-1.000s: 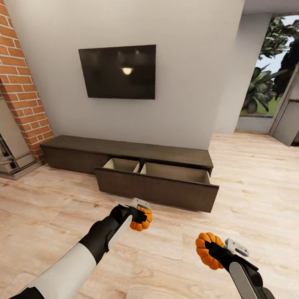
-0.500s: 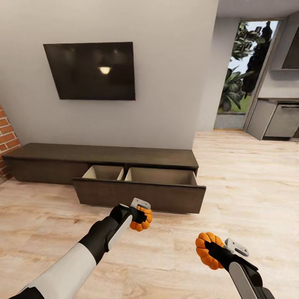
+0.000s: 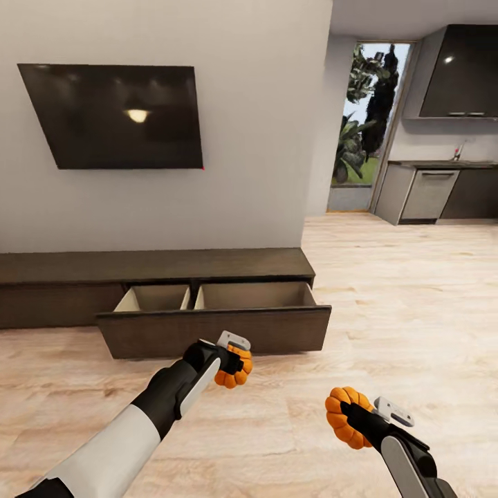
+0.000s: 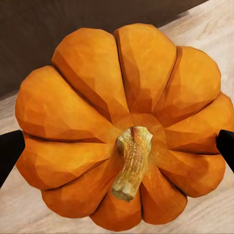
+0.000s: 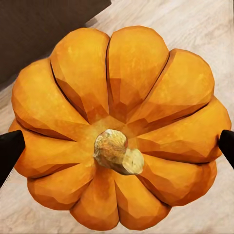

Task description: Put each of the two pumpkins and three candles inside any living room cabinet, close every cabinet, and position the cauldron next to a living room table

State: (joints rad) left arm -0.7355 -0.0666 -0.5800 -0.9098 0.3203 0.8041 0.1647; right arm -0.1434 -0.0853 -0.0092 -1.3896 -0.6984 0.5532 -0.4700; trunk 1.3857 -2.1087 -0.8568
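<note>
I hold one ribbed orange pumpkin in each hand. My left gripper (image 3: 234, 366) is shut on a pumpkin (image 3: 235, 371) just short of the cabinet's open drawer; up close that pumpkin (image 4: 122, 126) shows its stem, with a black fingertip at each side. My right gripper (image 3: 349, 417) is shut on the other pumpkin (image 3: 344, 416), lower right over the floor; this pumpkin (image 5: 119, 129) also faces the wrist camera stem-on. The long dark brown cabinet (image 3: 152, 266) runs along the wall, and its drawer (image 3: 214, 325) is pulled out, showing two pale empty compartments. Candles and cauldron are out of view.
A black TV (image 3: 114, 116) hangs on the grey wall above the cabinet. Pale wood floor (image 3: 387, 304) spreads to the right toward a kitchen with grey counters (image 3: 429, 190) and a glass door (image 3: 363, 117). The drawer front juts into the floor space.
The whole view has swung to the right: the brick column left the picture and the kitchen came in. Both arms keep their pose, each still holding its pumpkin.
</note>
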